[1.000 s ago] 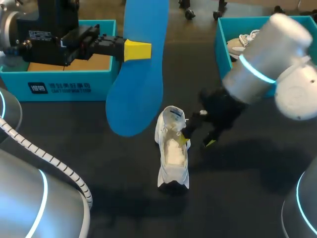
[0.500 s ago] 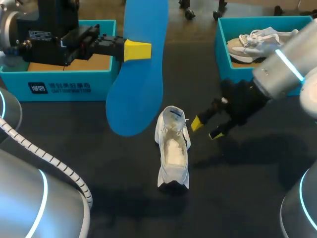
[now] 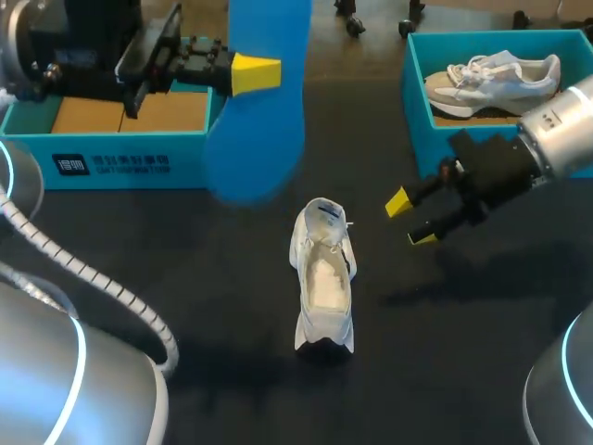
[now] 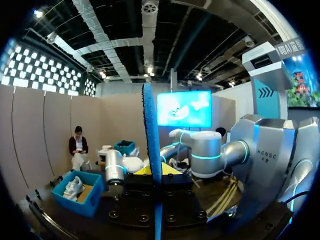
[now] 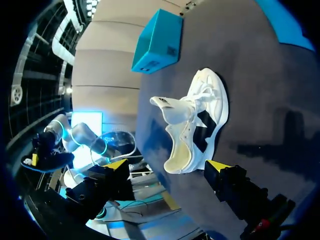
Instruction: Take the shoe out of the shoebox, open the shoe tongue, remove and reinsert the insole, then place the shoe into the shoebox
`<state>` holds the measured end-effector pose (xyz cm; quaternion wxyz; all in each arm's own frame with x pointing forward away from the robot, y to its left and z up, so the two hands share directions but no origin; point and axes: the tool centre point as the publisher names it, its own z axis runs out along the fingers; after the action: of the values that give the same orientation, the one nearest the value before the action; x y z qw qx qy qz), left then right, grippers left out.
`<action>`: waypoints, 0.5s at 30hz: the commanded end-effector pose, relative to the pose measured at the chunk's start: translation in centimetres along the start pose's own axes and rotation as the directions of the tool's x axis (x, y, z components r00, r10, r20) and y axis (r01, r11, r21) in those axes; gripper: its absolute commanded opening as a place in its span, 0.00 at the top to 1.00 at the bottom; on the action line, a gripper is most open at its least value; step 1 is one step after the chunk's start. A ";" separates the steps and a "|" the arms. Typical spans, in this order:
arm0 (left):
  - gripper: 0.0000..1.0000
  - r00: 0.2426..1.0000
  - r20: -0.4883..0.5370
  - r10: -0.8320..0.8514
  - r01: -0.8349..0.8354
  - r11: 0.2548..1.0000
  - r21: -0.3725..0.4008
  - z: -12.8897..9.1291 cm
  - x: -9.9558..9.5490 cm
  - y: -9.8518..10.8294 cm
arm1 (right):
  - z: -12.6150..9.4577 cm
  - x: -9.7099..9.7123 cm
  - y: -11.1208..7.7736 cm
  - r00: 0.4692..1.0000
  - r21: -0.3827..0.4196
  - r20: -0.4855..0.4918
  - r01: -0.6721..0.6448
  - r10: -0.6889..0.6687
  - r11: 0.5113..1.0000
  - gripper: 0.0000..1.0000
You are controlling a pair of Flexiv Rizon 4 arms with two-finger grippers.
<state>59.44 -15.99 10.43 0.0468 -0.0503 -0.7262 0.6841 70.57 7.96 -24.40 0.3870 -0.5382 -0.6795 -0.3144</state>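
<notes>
Seems roughly halfway: has the white shoe [image 3: 324,278] out at the table's [image 3: 185,278] middle, tongue [image 3: 326,215] opened, holds the blue insole [image 3: 264,102] clamped aloft in the left gripper [image 3: 258,74], with the right gripper [image 3: 411,220] spread empty beside the shoe; reinserting and reboxing left.

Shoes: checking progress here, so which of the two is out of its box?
The white shoe resting on the dark table mid-scene; the other shoe lies inside the teal shoebox at the right.
</notes>
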 end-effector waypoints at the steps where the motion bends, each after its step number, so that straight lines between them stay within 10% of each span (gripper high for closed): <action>1: 1.00 0.910 -0.188 0.370 -0.368 0.929 0.046 0.5 -3.2 -0.8 | 0.2 0.0 0.1 1.000 0.001 0.003 -0.001 0.001 1.000 0.00; 3: 1.00 0.788 -0.323 0.524 -0.541 0.840 0.041 0.0 -3.5 0.5 | 0.2 0.0 0.1 1.000 0.001 0.003 -0.001 0.001 1.000 0.00; 15: 1.00 0.788 -0.323 0.524 -0.541 0.840 0.041 0.0 -3.5 0.5 | 0.2 0.0 0.1 1.000 0.001 0.003 -0.001 0.001 1.000 0.00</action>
<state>62.18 -16.16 9.63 -0.0502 -0.2830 -0.6958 0.6582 70.58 8.01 -24.41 0.3864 -0.5389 -0.6797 -0.3134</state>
